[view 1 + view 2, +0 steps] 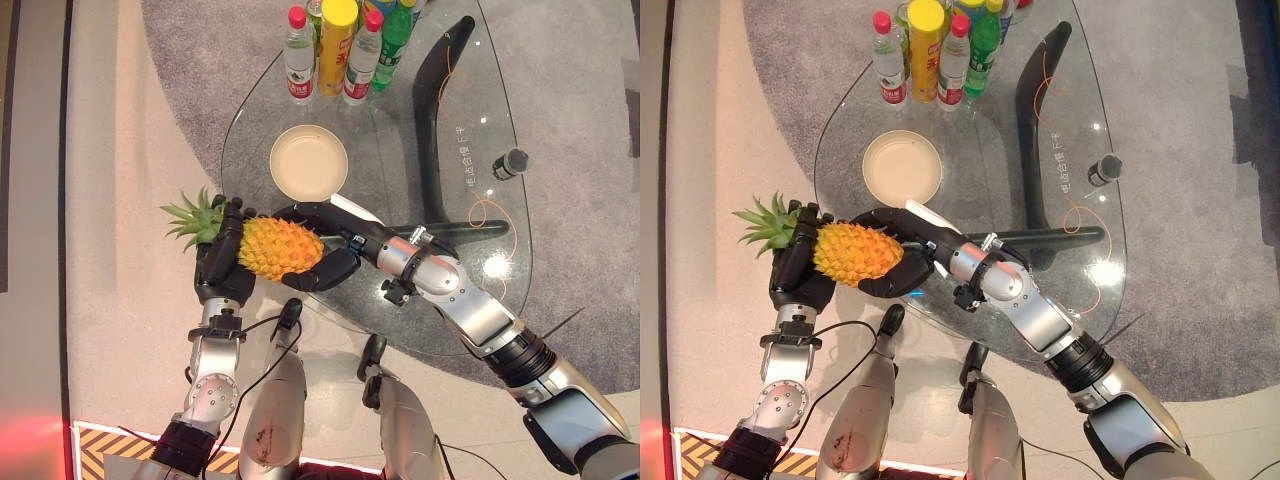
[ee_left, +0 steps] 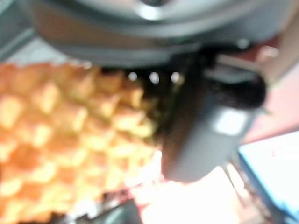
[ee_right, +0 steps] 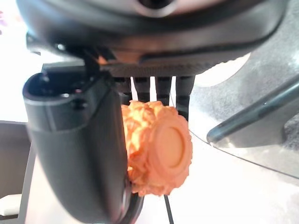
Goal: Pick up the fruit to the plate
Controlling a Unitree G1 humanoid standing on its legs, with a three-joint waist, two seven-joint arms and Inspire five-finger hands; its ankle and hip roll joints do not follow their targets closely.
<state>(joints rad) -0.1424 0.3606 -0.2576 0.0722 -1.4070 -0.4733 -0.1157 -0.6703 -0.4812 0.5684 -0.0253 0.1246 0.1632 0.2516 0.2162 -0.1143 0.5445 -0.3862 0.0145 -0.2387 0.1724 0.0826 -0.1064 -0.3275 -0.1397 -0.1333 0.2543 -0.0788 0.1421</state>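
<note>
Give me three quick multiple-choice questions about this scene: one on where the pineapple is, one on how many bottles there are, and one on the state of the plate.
1. Where is the pineapple?
A. On the plate
B. Held between both hands at the table's near edge
C. Among the bottles

2. How many bottles stand at the table's far end?
A. One
B. Two
C. At least four

3. The plate is:
A. Empty
B. Holding the pineapple
C. Upside down

Answers: 1 B, the left hand and right hand cradle it short of the plate. 2 C, several caps show in a cluster. 3 A, its bare inside shows.
</note>
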